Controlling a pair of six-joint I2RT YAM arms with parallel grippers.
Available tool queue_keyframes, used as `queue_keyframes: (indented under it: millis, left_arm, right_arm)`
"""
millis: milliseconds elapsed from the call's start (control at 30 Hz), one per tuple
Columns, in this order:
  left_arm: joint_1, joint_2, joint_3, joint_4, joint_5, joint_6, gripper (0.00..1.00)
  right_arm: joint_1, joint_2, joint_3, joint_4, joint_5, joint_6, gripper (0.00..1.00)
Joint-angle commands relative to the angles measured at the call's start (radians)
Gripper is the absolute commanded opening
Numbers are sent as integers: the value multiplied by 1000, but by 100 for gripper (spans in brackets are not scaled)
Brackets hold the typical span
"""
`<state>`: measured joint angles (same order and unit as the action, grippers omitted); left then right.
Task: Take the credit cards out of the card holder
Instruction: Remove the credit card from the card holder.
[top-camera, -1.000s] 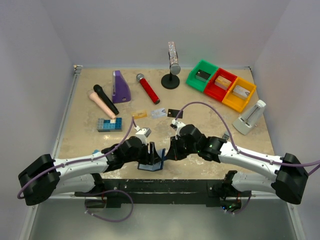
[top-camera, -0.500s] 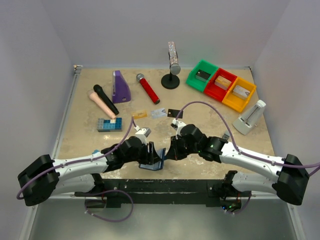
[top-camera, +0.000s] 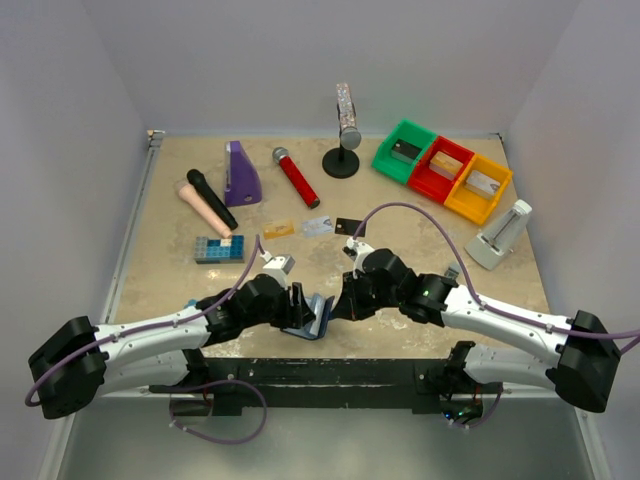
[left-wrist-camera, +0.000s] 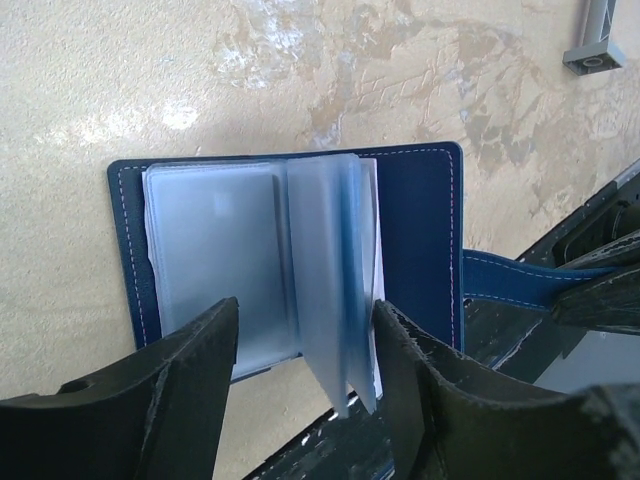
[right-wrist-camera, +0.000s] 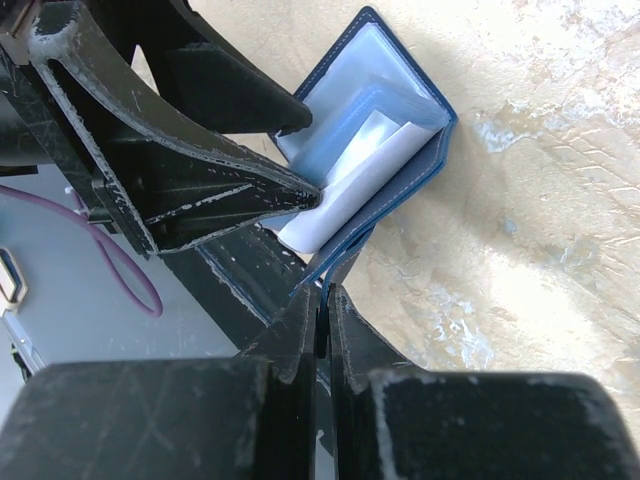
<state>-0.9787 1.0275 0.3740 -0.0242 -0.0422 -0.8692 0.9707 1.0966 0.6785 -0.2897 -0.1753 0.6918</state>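
card holder (top-camera: 308, 320): open at the near edge of the table (top-camera: 170, 285), sat between both grippers, clear sleeves fanned up
left gripper (left-wrist-camera: 300, 335): fingers wide apart, straddling the sleeves, gripping nothing
right gripper (right-wrist-camera: 322, 297): fingers pinched tight on the snap tab (left-wrist-camera: 510, 280)
credit cards (top-camera: 317, 225): orange-gold, silvery and black, in a row further back, well apart from the holder
top view only: those three loose cards
left wrist only: frosted left pocket, contents hard to tell
both wrist views: white sheet (right-wrist-camera: 345, 195) poking out behind the sleeves, card or paper, can't tell
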Motion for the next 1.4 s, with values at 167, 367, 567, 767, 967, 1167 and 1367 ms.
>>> queue_keyframes:
  millis: [167,367,567,767,967,1167,1367]
  left_arm:
    - [-6,55,42,61,38,42,63]
    - [-15,82,75,69,74,55,63]
    - [-26,80,100,67,84,59,63]
    - [-52,94,137,67,105,70,63]
    - [-90,121,192,33,87,88,62]
    - [-89,98,187,-28,15,99,62]
    - [-89,95,183,-65,-30,114,61]
  right_arm:
    - [6,-15,-14,29,3,-15,0]
    - [6,-9,-23,35,7,-11,0]
    - [5,-1,-30,44,8,-11,0]
    - [5,2,-34,47,14,-11,0]
    - [-1,-7,-42,35,37,-15,0]
    - [-15,-30,-48,14,43,-26,0]
    - [-38,-38,-50,1,45,-28,0]
